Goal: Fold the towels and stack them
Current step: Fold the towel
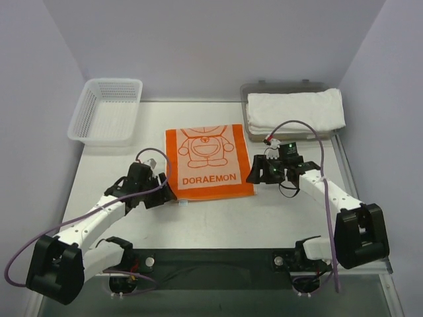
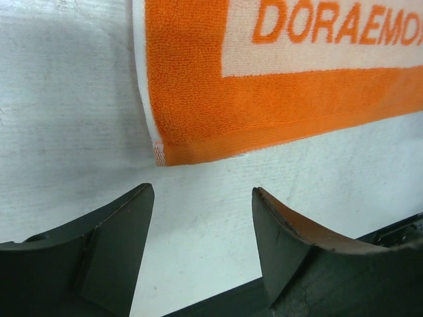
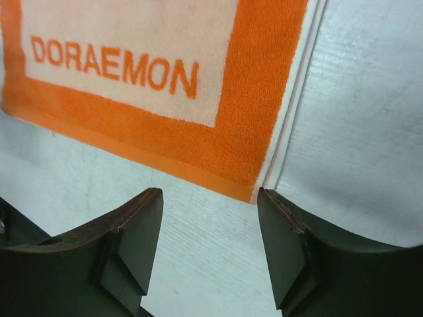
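Top external view: the orange towel [image 1: 208,162] was laid flat on the counter [image 1: 218,218]. The left fingers [image 2: 112,251] were held apart and empty, just short of its near left corner. The right fingers [image 3: 132,244] were likewise spread and empty at its near right corner. Folded white towels [image 1: 297,111] were seen on the grey tray [image 1: 284,86] beyond its far right corner.

— What's on the counter [image 1: 218,221]?
— I see the orange towel [image 1: 208,162] lying flat between my left hand [image 1: 164,190] and right hand [image 1: 256,173], a near corner just ahead of each. The mesh basket [image 1: 99,135] sits well beyond the left hand, the grey tray [image 1: 246,115] beyond the right hand.
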Controlling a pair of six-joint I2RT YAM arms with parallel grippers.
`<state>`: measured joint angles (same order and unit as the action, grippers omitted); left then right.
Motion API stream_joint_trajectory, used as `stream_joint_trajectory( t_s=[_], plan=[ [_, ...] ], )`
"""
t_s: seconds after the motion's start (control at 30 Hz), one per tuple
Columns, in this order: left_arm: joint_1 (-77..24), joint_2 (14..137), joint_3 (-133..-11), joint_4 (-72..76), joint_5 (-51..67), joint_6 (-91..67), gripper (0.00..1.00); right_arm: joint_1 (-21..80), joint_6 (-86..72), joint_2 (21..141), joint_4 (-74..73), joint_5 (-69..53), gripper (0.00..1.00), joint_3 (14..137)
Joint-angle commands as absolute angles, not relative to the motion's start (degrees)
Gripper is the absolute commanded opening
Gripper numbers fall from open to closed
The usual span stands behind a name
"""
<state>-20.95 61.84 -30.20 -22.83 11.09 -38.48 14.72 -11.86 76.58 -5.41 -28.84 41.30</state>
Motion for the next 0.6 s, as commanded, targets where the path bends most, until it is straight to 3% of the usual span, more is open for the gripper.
stream_joint_trajectory(
  t_s=[0.0,0.07,0.17,0.57],
  plan=[
    [-21.27,59.07,-34.71,-24.78,9.93,-40.25,0.70,15.03,-18.27,74.18,-5.54,-26.98,0.58,44.20],
    [-21.36,59.50,-37.25,-24.52,9.67,-40.78,0.58,16.08,-22.75,74.97,-4.66,-27.59,0.52,44.74],
    [-21.97,63.00,-39.89,-23.38,9.93,-41.22,0.51,16.96,-29.15,77.60,-0.45,-29.00,0.39,44.04],
    [-28.39,82.08,-37.10,-14.58,9.05,-44.73,0.43,12.31,-35.16,91.75,4.66,-32.87,0.20,38.59]
  ],
)
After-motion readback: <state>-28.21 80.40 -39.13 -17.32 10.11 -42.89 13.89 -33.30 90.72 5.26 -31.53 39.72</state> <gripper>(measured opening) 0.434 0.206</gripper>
